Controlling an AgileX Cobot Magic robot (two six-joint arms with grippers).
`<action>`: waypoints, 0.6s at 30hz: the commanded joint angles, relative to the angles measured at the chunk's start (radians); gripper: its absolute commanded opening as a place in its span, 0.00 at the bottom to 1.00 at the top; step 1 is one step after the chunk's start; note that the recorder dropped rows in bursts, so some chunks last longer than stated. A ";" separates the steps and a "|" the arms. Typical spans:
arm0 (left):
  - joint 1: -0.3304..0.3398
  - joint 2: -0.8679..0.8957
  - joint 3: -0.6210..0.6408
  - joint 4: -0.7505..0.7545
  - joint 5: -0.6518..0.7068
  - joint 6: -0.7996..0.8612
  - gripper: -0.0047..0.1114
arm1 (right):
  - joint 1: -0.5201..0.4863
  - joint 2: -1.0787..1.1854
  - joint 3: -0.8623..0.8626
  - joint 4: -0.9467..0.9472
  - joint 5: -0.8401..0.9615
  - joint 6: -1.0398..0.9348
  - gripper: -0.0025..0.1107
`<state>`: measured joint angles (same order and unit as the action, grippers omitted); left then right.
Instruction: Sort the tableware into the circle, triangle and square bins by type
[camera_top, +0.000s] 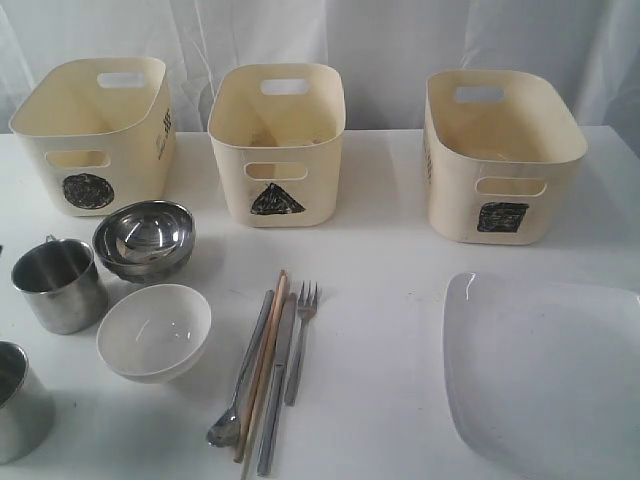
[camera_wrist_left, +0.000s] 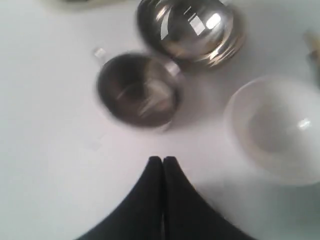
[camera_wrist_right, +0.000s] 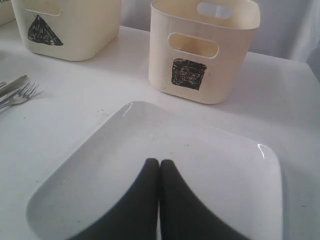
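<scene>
Now: white tabletop (camera_top: 385, 285), pale curtain (camera_top: 400, 35) behind.
Fork (camera_top: 298, 345) axis near-far, tines toward triangle bin (camera_top: 312, 152); left gripper (camera_wrist_left: 162, 159), right gripper (camera_wrist_right: 159, 161) pressed together.

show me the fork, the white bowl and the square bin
fork (camera_top: 299, 345), exterior view, middle of its handle
white bowl (camera_top: 153, 332), exterior view, inside of the bowl
square bin (camera_top: 502, 216), exterior view, black square mark on its front wall
</scene>
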<state>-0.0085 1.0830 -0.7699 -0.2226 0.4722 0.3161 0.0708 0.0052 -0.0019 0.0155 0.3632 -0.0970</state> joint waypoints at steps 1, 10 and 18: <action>-0.003 0.091 -0.234 0.623 0.472 -0.458 0.04 | -0.001 -0.005 0.002 -0.008 -0.011 0.003 0.02; -0.003 0.094 -0.245 0.375 0.477 -0.308 0.12 | -0.001 -0.005 0.002 -0.008 -0.012 0.003 0.02; -0.003 0.217 -0.108 0.223 0.262 -0.126 0.53 | -0.001 -0.005 0.002 -0.008 -0.012 0.003 0.02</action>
<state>-0.0085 1.2731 -0.8992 0.0172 0.7133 0.1514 0.0708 0.0052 -0.0021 0.0155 0.3632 -0.0970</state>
